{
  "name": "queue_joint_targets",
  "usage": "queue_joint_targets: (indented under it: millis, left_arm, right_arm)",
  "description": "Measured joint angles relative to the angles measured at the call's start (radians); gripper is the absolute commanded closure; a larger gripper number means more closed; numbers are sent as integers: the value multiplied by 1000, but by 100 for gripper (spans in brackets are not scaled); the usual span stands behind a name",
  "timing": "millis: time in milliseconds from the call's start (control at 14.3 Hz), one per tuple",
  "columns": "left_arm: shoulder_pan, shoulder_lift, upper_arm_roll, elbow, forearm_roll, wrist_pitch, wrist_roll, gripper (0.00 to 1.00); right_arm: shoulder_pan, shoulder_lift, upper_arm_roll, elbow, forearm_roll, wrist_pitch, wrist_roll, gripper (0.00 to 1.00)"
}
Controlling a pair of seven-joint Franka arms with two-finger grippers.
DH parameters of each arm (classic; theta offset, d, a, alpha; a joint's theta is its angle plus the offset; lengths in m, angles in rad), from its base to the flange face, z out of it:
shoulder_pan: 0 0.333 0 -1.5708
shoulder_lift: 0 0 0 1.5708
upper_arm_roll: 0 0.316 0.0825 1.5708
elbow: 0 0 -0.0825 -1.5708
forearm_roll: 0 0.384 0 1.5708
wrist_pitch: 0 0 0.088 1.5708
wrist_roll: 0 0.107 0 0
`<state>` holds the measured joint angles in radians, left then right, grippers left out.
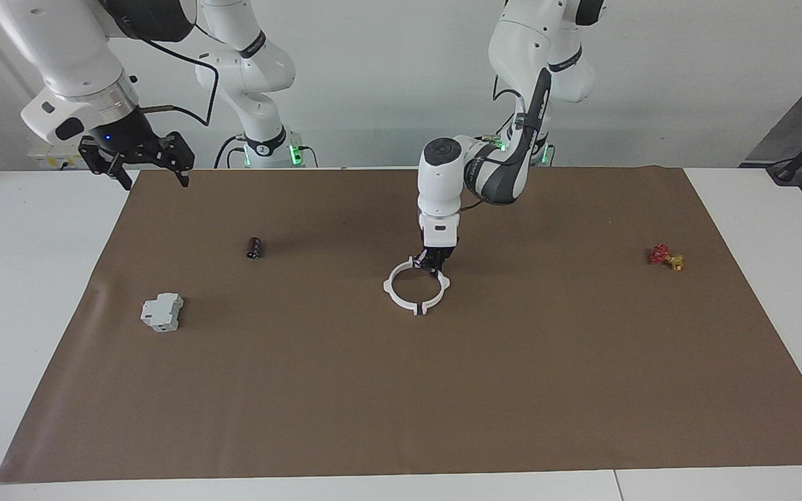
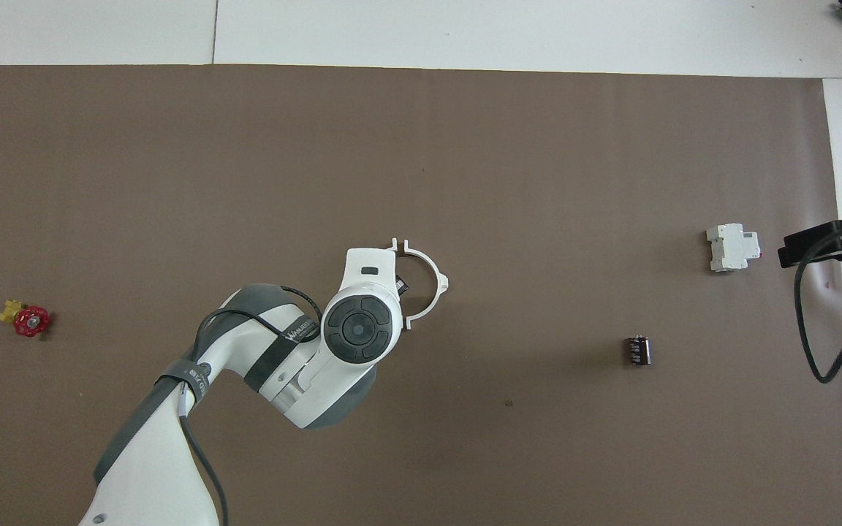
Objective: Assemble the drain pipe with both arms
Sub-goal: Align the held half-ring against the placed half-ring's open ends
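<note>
One grey-white box (image 1: 162, 312), one dark cylinder (image 1: 255, 248) and one red-yellow valve (image 1: 665, 257) lie well apart from the drain pipe (image 1: 416, 287) at the desk's (image 1: 39, 278) middle. The left end effector (image 1: 433, 266) is at the ring's rim, its grip impossible to tell; the right end effector (image 1: 154, 167) waits released over the desk's corner.

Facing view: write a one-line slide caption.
Left gripper down at the not-quite-closed drain pipe ring's rim; right gripper waits raised.

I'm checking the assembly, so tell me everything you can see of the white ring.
The ring is thin white plastic, seemingly two half-rings meeting as one circle, with small tabs sticking out at the joints and sides. A narrow gap shows at the joint farthest from the robots. It lies flat on the brown mat, mid-table. The left gripper is down at its rim on the side nearest the robots, at a tab; whether it grips cannot be told. Nothing else touches it.
</note>
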<state>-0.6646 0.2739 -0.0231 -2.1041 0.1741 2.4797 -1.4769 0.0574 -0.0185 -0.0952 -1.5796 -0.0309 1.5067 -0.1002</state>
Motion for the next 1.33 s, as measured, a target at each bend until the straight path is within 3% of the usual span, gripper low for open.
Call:
queue_joint_targets:
  millis: [1328]
  left_arm:
    - [-27,0,0,-9,0,17,0,100]
  right_arm:
    - [0,0,0,0,0,0,0,0]
